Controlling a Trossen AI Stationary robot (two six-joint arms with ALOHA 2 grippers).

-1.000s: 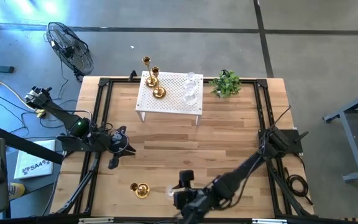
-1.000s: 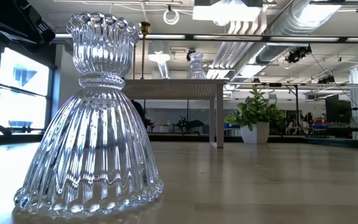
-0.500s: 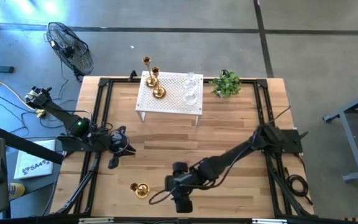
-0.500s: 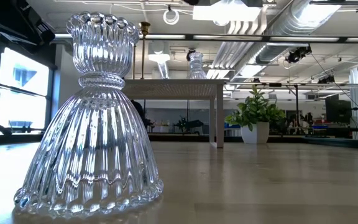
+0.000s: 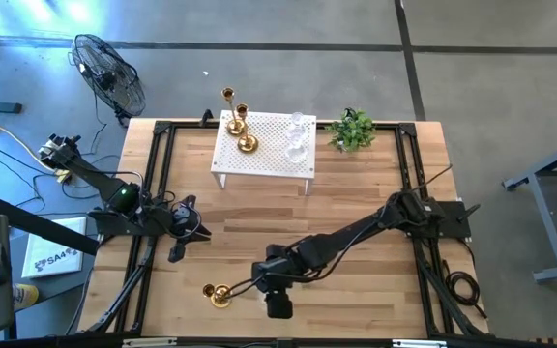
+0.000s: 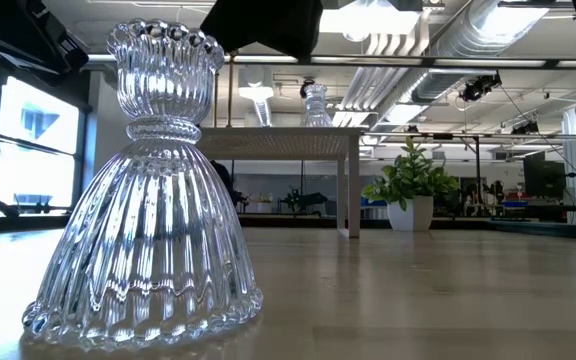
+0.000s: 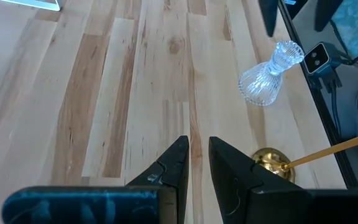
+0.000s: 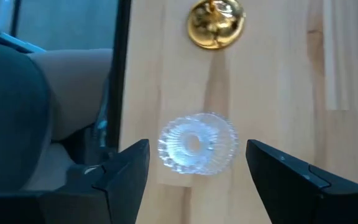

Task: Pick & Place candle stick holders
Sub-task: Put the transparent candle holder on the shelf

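Observation:
A clear ribbed glass candle stick holder point(image 6: 148, 190) stands on its flared base near the table's front edge. My right gripper point(image 5: 277, 293) hangs above it, pointing down and open. In the right wrist view point(image 8: 197, 155) its fingers stand wide on either side of the holder point(image 8: 197, 143) without touching it. A gold holder point(image 5: 219, 295) stands on the table just left of it. My left gripper point(image 5: 197, 233) waits slightly open at the table's left side.
A white perforated stand point(image 5: 264, 166) at the far middle carries two gold holders point(image 5: 244, 137) and two glass ones point(image 5: 297, 135). A small potted plant point(image 5: 353, 130) sits to its right. Bare wooden table lies between the stand and the grippers.
My right gripper has swung from the near edge toward the table's left and a little farther in, coming over the glass holder. Its dark underside has come into the top of the low view. The glass holder has stayed in place.

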